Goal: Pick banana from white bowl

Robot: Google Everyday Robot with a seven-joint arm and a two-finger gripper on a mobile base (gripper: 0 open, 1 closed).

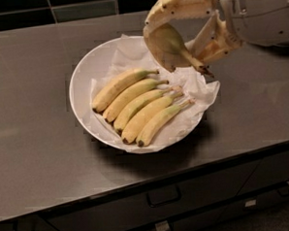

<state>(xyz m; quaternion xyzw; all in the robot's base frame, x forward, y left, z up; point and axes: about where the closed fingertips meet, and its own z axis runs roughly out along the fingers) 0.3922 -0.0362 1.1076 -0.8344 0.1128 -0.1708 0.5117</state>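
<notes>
My gripper (pixel 181 37) is above the far right rim of the white bowl (pixel 79 77), shut on the banana (pixel 172 45). The banana is thick, curved and slightly greenish, with its dark stem end (pixel 203 69) pointing down to the right. It hangs clear of the bowl. The bowl is wide and shallow, lined with crinkled white paper (pixel 201 92). Several slimmer yellow bananas (pixel 139 105) lie side by side in it.
The bowl stands on a dark grey counter (pixel 35 157). Dark tiles (pixel 56 8) run along the back. Drawers with handles (pixel 163 196) sit under the counter's front edge.
</notes>
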